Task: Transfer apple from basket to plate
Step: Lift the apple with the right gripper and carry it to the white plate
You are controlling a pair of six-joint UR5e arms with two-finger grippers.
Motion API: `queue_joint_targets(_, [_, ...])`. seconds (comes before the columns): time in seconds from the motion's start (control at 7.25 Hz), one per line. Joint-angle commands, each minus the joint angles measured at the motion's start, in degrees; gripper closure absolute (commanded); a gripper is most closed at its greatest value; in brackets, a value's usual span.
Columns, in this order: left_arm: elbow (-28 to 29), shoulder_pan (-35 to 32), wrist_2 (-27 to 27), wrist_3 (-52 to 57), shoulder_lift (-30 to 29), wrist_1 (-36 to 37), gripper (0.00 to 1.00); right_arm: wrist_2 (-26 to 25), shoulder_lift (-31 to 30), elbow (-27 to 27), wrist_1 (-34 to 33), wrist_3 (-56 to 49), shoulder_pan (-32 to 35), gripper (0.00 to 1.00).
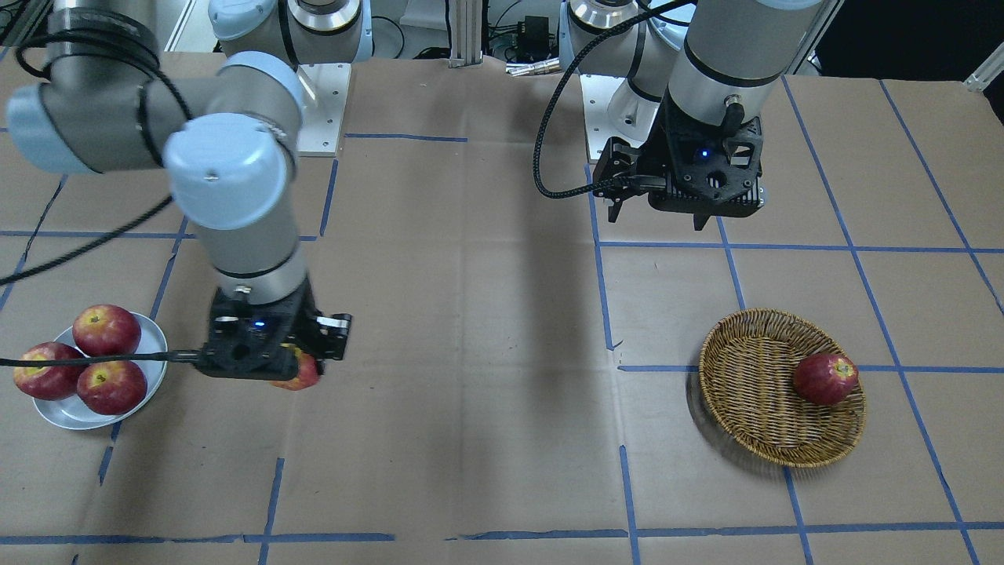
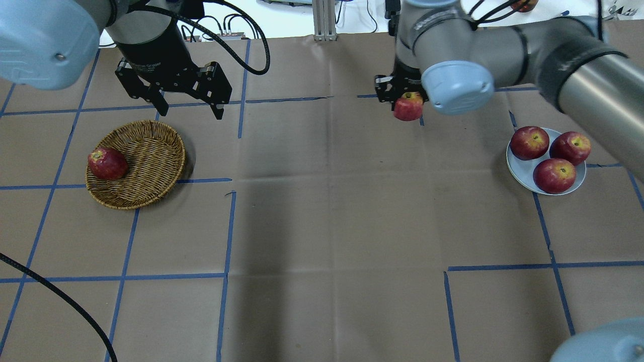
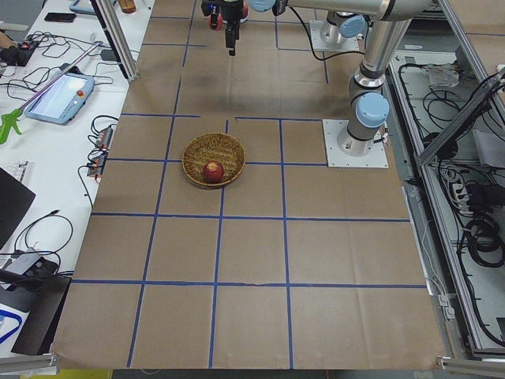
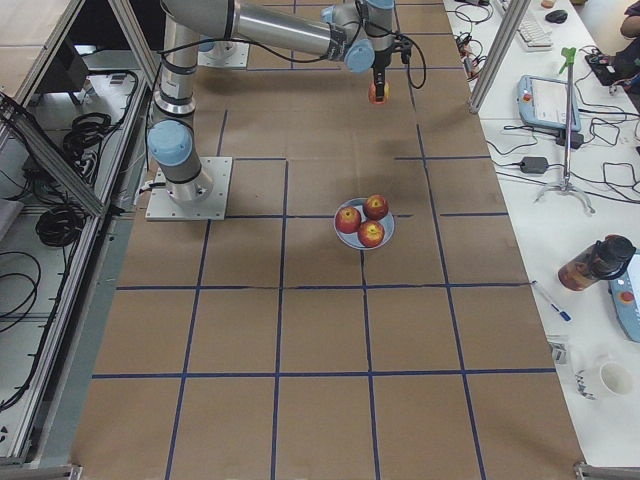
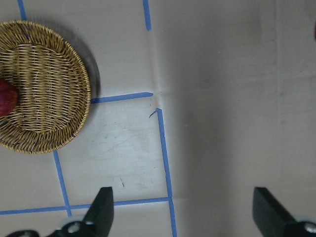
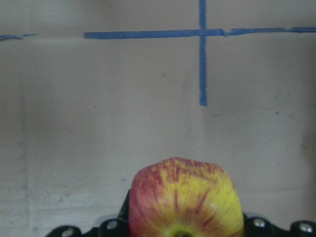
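Note:
The apple (image 2: 408, 108), red with a broad yellow streaked patch, is held in my right gripper (image 2: 405, 96), above the table's far middle-right and well left of the plate (image 2: 520, 174). In the right wrist view the apple (image 6: 185, 200) sits between the jaws over bare paper. It also shows in the front view (image 1: 300, 375). The wicker basket (image 2: 151, 151) stands at the left. My left gripper (image 2: 191, 111) is open and empty, above the table just beyond the basket's far right rim.
An evenly dark red apple (image 2: 106, 163) lies at the basket's left side. Three red apples (image 2: 553, 175) fill most of the plate. Blue tape lines cross the brown paper. A black cable (image 2: 55, 301) runs across the near left corner.

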Motion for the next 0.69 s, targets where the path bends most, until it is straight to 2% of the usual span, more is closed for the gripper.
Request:
queue_joint_targets(0.0, [0.0,0.0,0.0,0.0,0.0,0.0,0.01,0.29,-5.23,6.27,0.12,-18.64,-13.89,0.6])
queue_joint_targets(0.14, [0.0,0.0,0.0,0.0,0.0,0.0,0.01,0.47,-6.03,8.04,-0.06,-24.56,-18.66,0.6])
queue_joint_targets(0.41, [-0.17,0.0,0.35,0.35,0.27,-0.26,0.01,0.65,-5.95,11.64,-5.05,-36.16,-25.88,0.6])
queue_joint_targets(0.55, [-0.09,0.0,0.79,0.35,0.18,0.0,0.01,2.91,-5.95,14.27,-8.47,-39.27,-29.04,0.59])
